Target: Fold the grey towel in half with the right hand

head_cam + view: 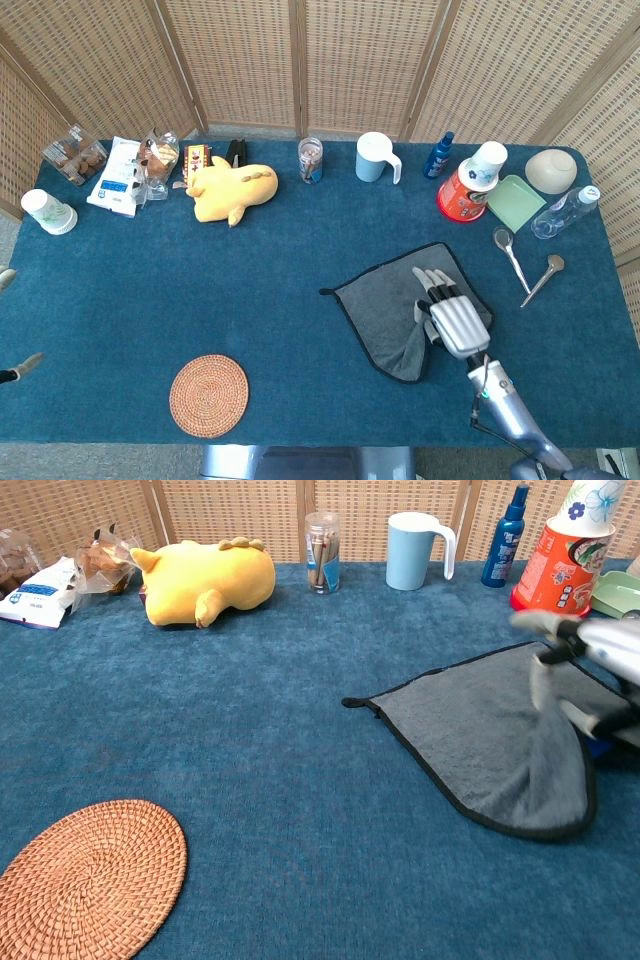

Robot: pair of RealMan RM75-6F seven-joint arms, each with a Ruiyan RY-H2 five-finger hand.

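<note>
gripping the grey towel (385, 305)'s near edge, right hand (452, 318) lifted.

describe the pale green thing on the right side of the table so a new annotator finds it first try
Start at the blue cloth-covered table and go to its far right corner. There, between the orange-red tub with a white paper cup on top and the clear plastic bottle, lies a flat pale green square tray. It is the only green item there, just in front of the cream bowl.
</note>
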